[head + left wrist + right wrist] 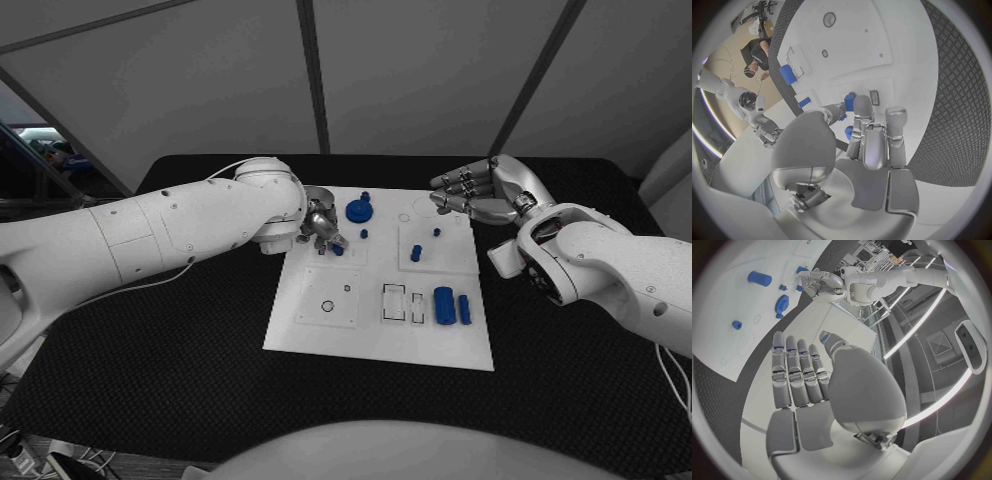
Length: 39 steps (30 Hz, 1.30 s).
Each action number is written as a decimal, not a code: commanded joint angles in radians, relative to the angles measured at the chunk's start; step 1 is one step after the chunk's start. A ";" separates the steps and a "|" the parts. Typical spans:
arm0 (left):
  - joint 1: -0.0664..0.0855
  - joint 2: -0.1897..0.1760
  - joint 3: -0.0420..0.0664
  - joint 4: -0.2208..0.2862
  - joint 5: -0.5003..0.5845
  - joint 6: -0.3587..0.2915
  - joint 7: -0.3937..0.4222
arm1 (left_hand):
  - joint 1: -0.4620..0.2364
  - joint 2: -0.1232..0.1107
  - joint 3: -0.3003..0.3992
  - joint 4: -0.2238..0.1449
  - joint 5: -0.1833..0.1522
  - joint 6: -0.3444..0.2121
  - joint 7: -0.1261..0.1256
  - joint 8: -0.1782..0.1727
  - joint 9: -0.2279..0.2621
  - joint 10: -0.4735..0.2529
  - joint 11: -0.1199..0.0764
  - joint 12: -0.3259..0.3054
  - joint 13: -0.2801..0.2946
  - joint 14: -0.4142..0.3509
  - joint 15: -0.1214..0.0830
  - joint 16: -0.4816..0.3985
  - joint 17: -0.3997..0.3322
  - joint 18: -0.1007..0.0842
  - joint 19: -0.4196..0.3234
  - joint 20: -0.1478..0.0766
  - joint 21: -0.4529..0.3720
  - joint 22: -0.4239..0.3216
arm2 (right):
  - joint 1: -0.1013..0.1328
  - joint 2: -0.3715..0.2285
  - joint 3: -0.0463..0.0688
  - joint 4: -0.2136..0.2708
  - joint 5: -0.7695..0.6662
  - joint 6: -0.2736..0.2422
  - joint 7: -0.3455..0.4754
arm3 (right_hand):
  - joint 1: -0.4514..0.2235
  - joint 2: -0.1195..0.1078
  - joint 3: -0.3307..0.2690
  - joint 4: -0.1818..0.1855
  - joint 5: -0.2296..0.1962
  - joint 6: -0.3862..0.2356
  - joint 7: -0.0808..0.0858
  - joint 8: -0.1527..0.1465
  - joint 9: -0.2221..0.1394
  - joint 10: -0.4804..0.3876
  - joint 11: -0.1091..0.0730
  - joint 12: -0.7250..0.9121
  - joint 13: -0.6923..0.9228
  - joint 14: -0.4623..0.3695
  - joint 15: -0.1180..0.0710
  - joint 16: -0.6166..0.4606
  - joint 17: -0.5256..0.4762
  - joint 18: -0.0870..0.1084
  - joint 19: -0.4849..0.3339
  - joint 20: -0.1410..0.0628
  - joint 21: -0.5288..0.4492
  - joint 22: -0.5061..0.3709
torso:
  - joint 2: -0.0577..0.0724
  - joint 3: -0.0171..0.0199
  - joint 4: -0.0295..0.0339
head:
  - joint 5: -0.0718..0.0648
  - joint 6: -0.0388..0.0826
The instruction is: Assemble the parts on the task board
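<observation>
The white task board (378,325) lies mid-table. My left hand (320,228) reaches down over its far left corner and pinches a small blue part (336,249) between thumb and fingertip; the same part (849,98) sits at the fingertips (862,103) beside a small rectangular slot (874,97). A blue gear (359,210) stands just right of that hand. Short blue pegs (415,253) stand further right. A blue cylinder (444,303) and a blue bar (464,310) lie by the near right edge. My right hand (483,192) hovers off the board's far right corner, fingers straight, holding nothing.
Round holes (829,20) and framed rectangular slots (395,301) mark the board's near half. Black table (173,340) surrounds the board on all sides. From the right wrist, the gear (782,305), the cylinder (759,278) and my left hand (820,282) appear beyond the straight fingers (795,375).
</observation>
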 commanded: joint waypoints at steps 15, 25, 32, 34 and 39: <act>-0.006 0.024 -0.004 -0.021 -0.008 0.061 -0.008 | -0.042 0.010 0.151 -0.147 0.002 0.015 -0.015 0.005 0.008 0.042 -0.023 0.009 0.004 0.040 -0.010 0.005 0.003 -0.066 0.015 -0.002 0.013 0.019 | 0.002 -0.001 0.001 0.003 -0.008 0.007 0.010 | -0.002 0.001 -0.001 -0.004 0.006 -0.004 0.001 -0.002 0.001 -0.003 0.006 -0.005 -0.001 0.002 0.002 0.000 -0.004 0.003 0.005 0.001 -0.007 -0.003 | 0.001 0.0006 -0.0001 | -0.007 -0.003; -0.006 0.027 -0.004 -0.026 -0.008 0.055 -0.011 | -0.078 0.019 0.109 -0.136 -0.012 0.031 -0.026 0.017 0.024 0.048 -0.031 -0.004 -0.027 0.041 -0.016 0.005 0.004 -0.069 0.026 -0.007 0.019 0.036 | 0.002 -0.002 0.001 0.004 -0.008 0.008 0.009 | -0.003 0.001 -0.001 -0.004 0.007 -0.004 0.001 -0.002 0.000 -0.004 0.006 -0.005 -0.001 0.001 0.002 0.000 -0.004 0.003 0.005 0.001 -0.008 -0.003 | 0.001 0.0003 -0.0006 | -0.009 -0.006; -0.006 0.027 -0.004 -0.028 -0.008 0.055 -0.011 | -0.112 0.020 0.068 -0.122 -0.012 0.038 -0.031 0.018 0.032 0.054 -0.035 0.000 -0.034 0.041 -0.019 0.005 0.005 -0.072 0.036 -0.011 0.027 0.051 | 0.002 -0.003 0.001 0.004 -0.008 0.009 0.009 | -0.003 0.001 -0.001 -0.004 0.007 -0.004 0.001 -0.002 0.000 -0.004 0.006 -0.005 -0.001 0.001 0.002 0.000 -0.004 0.003 0.005 0.001 -0.008 -0.003 | 0.000 -0.0001 0.0006 | -0.011 -0.009; -0.006 0.026 -0.004 -0.029 -0.008 0.056 -0.012 | -0.115 0.020 0.064 -0.121 -0.012 0.038 -0.032 0.018 0.033 0.054 -0.035 0.001 -0.034 0.041 -0.019 0.005 0.005 -0.072 0.036 -0.011 0.027 0.051 | 0.002 -0.004 0.001 0.004 -0.008 0.009 0.008 | -0.003 0.001 -0.001 -0.004 0.007 -0.004 0.001 -0.002 0.000 -0.004 0.006 -0.005 -0.001 0.001 0.002 0.000 -0.004 0.003 0.005 0.001 -0.008 -0.003 | 0.000 0.0001 0.0003 | -0.011 -0.009; -0.006 0.026 -0.004 -0.028 -0.008 0.056 -0.012 | -0.123 0.019 0.051 -0.119 -0.011 0.046 -0.035 0.021 0.037 0.056 -0.037 0.003 -0.036 0.041 -0.021 0.005 0.005 -0.073 0.042 -0.012 0.031 0.060 | 0.002 -0.004 0.001 0.004 -0.008 0.009 0.009 | -0.003 0.001 -0.001 -0.004 0.007 -0.004 0.001 -0.002 0.000 -0.004 0.006 -0.005 -0.001 0.001 0.002 0.000 -0.004 0.003 0.005 0.001 -0.008 -0.003 | 0.000 -0.0002 0.0001 | -0.011 -0.011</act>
